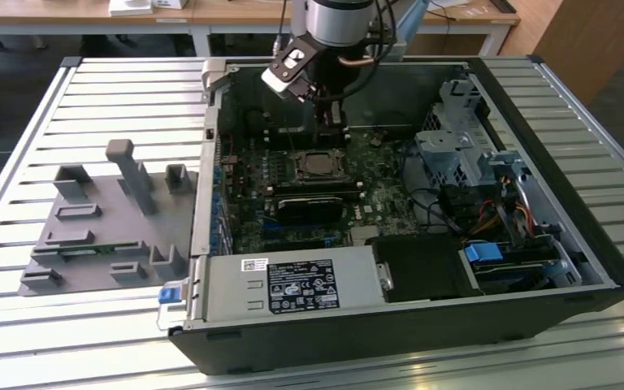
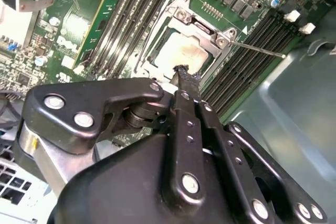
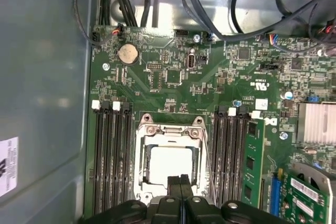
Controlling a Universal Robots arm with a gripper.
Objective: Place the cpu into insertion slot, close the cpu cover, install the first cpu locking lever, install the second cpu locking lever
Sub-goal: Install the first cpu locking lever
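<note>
Two black fingers (image 3: pixel 173 186) of my gripper (image 3: pixel 180 180) are pressed together, with nothing pinched between them. In both wrist views the tips stand over one edge of the small flat square cpu (image 3: pixel 168 162); I cannot tell whether they touch it.

1. The cpu, showing a pale tan metallic face, lies seated in the square silver-rimmed insertion slot (image 3: pixel 138 145).
2. The thin silver windowed cpu cover (image 3: pixel 170 139) lies flat around the cpu, whose face shows through the window.
3. In the second wrist view, a thin silver lever rod (image 2: pixel 257 48) projects from one corner of the insertion slot and lies out across the long black memory slots (image 2: pixel 262 35) beside it.
4. The insertion slot sits between two banks of memory slots on the green circuit board (image 3: pixel 157 72).

In the exterior view, my arm reaches down into the open black computer case (image 1: pixel 604 268), which lies on its side on the slatted metal counter (image 1: pixel 95 89). A grey moulded fixture plate (image 1: pixel 95 236) rests on the counter just beside the case, toward the exterior view's left.
</note>
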